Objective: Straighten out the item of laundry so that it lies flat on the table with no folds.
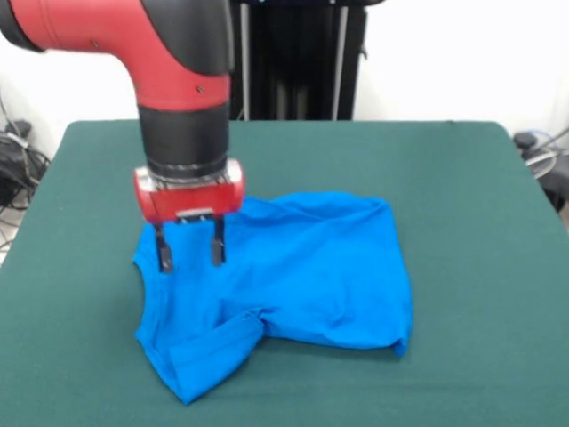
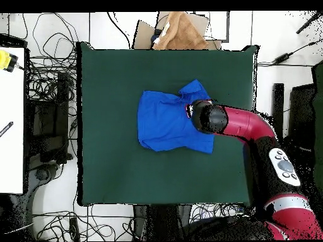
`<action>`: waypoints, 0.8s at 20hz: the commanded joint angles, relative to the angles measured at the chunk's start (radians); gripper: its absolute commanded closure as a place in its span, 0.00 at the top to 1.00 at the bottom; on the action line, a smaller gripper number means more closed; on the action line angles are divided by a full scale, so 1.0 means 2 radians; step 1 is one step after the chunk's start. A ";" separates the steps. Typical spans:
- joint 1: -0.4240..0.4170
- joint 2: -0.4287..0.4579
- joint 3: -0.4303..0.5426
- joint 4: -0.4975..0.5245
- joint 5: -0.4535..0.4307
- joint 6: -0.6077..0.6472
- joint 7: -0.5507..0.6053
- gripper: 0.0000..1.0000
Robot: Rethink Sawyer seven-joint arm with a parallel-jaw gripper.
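1. Roughly at the middle of the green table (image 1: 480, 178) lies the blue T-shirt (image 1: 311, 267), plain side up as far as the front view shows; no lettering is visible.
2. Most of the body is already spread out and fairly smooth, with only soft ripples across it.
3. Not yet flat: one end is bunched, with a sleeve or corner doubled over in a fold that points toward the front edge of the table, and the top edge looks slightly rolled.
4. From above, a small peak sticks out from the shirt's outline on the side near the arm, so that end is uneven.
5. At the bunched end the gripper (image 1: 190, 252) stands upright, its two fingers (image 1: 164, 253) parted and holding nothing; how high the tips are over the cloth, and whether there is any contact, is hard to judge.
6. What seems left is to open the folded end and pull it out flat
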 commanded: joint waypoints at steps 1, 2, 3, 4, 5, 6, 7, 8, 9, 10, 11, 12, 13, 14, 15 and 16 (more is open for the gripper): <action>0.005 -0.006 0.011 0.013 0.010 0.069 0.029 1.00; 0.009 0.004 0.011 0.014 0.007 0.059 0.036 1.00; 0.012 0.013 0.011 0.014 0.005 0.048 0.042 1.00; 0.015 0.023 0.011 0.014 0.003 0.037 0.049 1.00; 0.018 0.031 0.012 0.014 0.002 0.029 0.053 1.00; 0.020 0.038 0.012 0.014 0.002 0.020 0.058 1.00; 0.020 0.042 0.012 0.017 0.000 0.010 0.061 1.00; 0.021 0.045 0.012 0.019 -0.001 0.003 0.064 1.00; 0.021 0.047 0.012 0.020 0.000 -0.001 0.066 1.00; 0.021 0.048 0.012 0.022 0.000 -0.005 0.068 1.00; 0.024 0.046 0.010 0.022 0.000 -0.006 0.071 1.00; 0.027 0.044 0.008 0.022 0.000 -0.005 0.073 1.00; 0.029 0.044 0.007 0.020 0.002 -0.003 0.074 1.00; 0.030 0.046 0.008 0.019 0.002 -0.002 0.073 1.00; 0.030 0.047 0.007 0.019 0.002 -0.004 0.074 1.00; 0.031 0.049 0.007 0.020 0.001 -0.009 0.076 1.00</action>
